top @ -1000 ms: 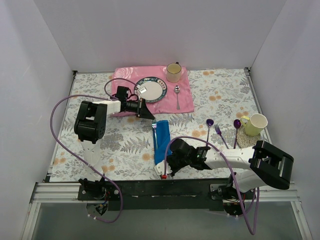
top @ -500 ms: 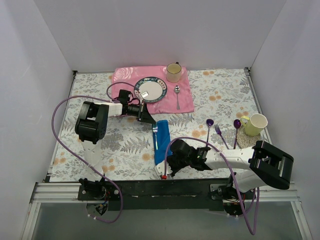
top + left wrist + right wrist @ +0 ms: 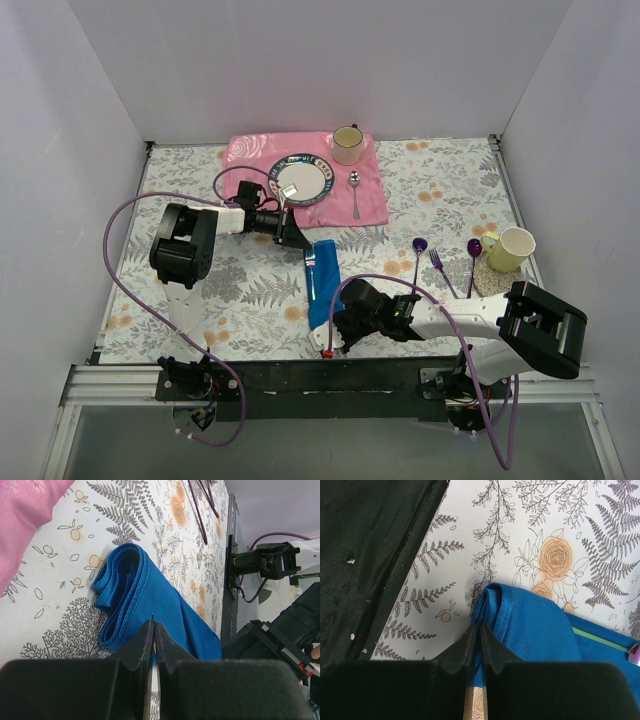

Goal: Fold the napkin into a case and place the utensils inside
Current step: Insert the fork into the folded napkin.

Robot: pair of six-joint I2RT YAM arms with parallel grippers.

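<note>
Royal-blue cloth napkin (image 3: pixel 326 288): folded into a narrow long strip, lying lengthwise on the table between the two arms, just short of the pink mat; layered hems visible at the far end in the left wrist view (image 3: pixel 135 587).
Left black two-finger gripper (image 3: pixel 154 625): clenched, pads closed on a slim metal utensil; poised over the napkin's far part, tips just above the blue surface.
Right black two-finger gripper (image 3: pixel 476 627): clenched to a thin slit right on the hem at the napkin's near corner, apparently pinching that edge; black table rim close alongside.
Slim iridescent metal utensil handle (image 3: pixel 600 639): lying on the blue cloth, one end hidden beneath an upper fold.
Loose purple-sheened metal spoons and fork (image 3: pixel 437 262): side by side on the floral surface, right of the napkin, apart from it.
Pale yellow-green cup (image 3: pixel 515 247): standing upright on a speckled round coaster (image 3: pixel 488 278), just right of the loose cutlery.
Pink rose-patterned placemat (image 3: pixel 250 150): at the far edge, carrying a round blue-rimmed plate (image 3: pixel 312 160), a cream mug (image 3: pixel 347 145) and a plain silver spoon (image 3: pixel 354 192).
Grey-and-orange floral table covering (image 3: pixel 440 190): spread beneath everything.
</note>
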